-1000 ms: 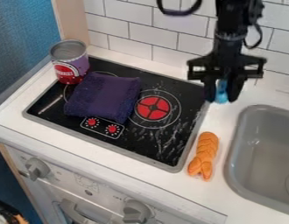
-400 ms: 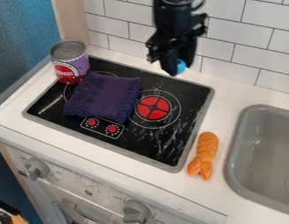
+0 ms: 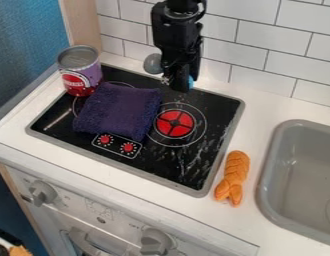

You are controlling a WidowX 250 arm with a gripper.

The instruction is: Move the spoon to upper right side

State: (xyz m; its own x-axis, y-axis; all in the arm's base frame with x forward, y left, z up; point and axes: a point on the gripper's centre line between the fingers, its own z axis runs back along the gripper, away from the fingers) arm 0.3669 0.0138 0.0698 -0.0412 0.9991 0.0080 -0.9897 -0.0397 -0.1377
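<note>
The black gripper [image 3: 180, 86] hangs over the back edge of the stove, in the upper middle, turned nearly side-on. It is shut on the spoon [image 3: 153, 63], whose rounded grey bowl sticks out on the gripper's left. A small piece of blue, apparently the handle, shows at the right of the fingertips. The gripper covers the middle of the spoon. Both are above the stove surface, up and to the right of the folded purple cloth.
A purple cloth [image 3: 119, 111] lies on the black stove [image 3: 194, 165], with a tin can [image 3: 80, 71] at its back left corner. An orange braided bread [image 3: 233, 177] lies on the counter between stove and grey sink [image 3: 308, 170]. Behind is a tiled wall.
From the right of the stove's back corner, the gripper has moved left and turned, carrying the blue-handled item. The grey bowl has come into sight on its left. Cloth, can and bread are unmoved.
</note>
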